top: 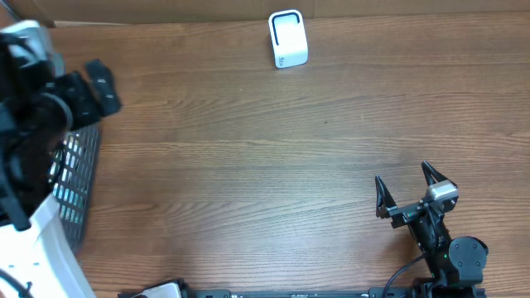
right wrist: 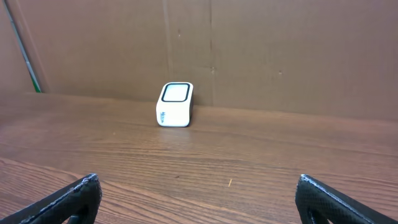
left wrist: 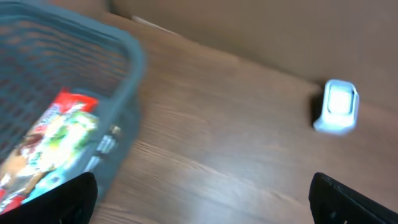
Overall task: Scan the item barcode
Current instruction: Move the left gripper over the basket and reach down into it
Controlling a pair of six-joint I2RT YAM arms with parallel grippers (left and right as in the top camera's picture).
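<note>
Overhead: scanner [top: 287,39] far edge; basket [top: 79,175] holds snack pack [left wrist: 56,134]; left end effector [left wrist: 208,202], right end effector [top: 403,175] gaping, empty.

A brown wood-grain worktop [top: 248,165] fills the overhead view, its grain running from left to right; along its far edge stands a plain brown cardboard wall [right wrist: 280,50], matte and flat; a vertical seam [right wrist: 211,53] divides it into panels; the light is soft and even, leaving a faint sheen on the wood.
</note>
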